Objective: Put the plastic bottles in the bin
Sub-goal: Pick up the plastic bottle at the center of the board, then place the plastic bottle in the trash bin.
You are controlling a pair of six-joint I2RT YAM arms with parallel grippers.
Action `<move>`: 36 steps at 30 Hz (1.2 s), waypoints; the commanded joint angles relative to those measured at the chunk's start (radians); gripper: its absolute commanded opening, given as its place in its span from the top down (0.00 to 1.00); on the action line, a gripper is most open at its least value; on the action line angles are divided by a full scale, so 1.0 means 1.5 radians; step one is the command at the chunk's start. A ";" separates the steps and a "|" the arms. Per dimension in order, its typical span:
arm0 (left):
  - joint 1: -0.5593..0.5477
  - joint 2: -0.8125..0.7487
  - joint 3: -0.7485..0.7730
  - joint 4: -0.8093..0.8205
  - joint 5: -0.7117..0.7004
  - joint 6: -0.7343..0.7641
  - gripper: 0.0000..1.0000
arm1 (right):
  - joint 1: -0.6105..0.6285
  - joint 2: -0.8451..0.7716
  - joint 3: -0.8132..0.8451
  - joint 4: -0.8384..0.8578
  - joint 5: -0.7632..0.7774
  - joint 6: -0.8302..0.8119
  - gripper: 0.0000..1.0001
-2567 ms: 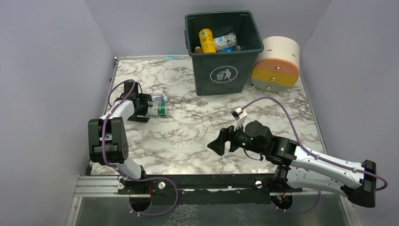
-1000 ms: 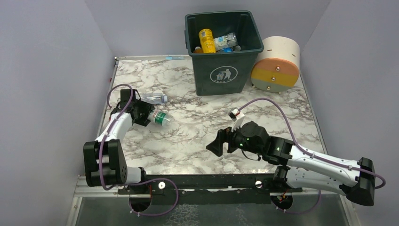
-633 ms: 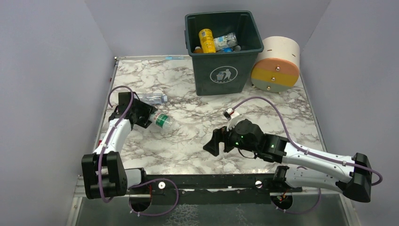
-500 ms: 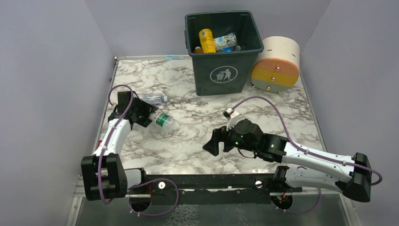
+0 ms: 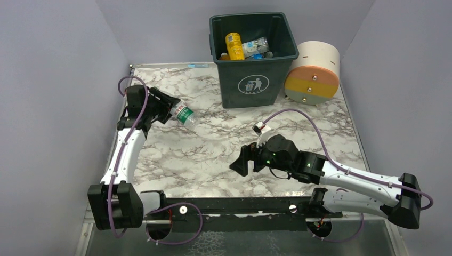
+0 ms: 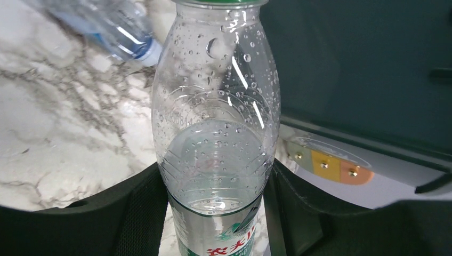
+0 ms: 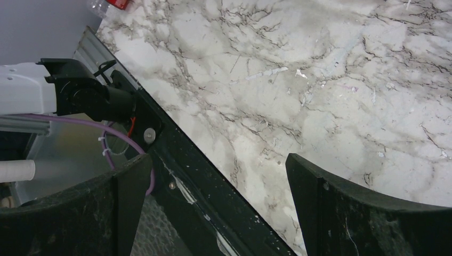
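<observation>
I'm holding a green-labelled bottle (image 5: 184, 114) in the left gripper (image 5: 164, 109), with the jaws closed partway round its body. It looks to be raised off the table (image 5: 213, 154), left of the bin (image 5: 250, 85) and well apart from it. Several bottles (image 5: 242, 45) are already lying inside the bin, a yellow one among them. The left wrist camera is showing a blue-labelled bottle (image 6: 114, 24) lying on the marble just beyond the held one. The right gripper (image 5: 241, 164) is hanging wide open and empty over the near middle of the table. I'm judging the job mostly done: this bottle needs dropping in, and at least one more needs fetching.
</observation>
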 commanded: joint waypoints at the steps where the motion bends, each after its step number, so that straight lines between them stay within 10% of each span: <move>1: -0.020 -0.007 0.066 0.045 0.021 0.017 0.40 | 0.002 -0.016 0.012 -0.003 -0.003 -0.002 0.01; 17: -0.198 0.104 0.348 0.015 -0.106 0.043 0.41 | 0.002 -0.055 0.002 -0.025 0.011 0.003 0.00; 36: -0.242 0.332 0.734 0.016 -0.082 0.063 0.41 | 0.002 -0.094 -0.010 -0.048 0.032 0.017 0.00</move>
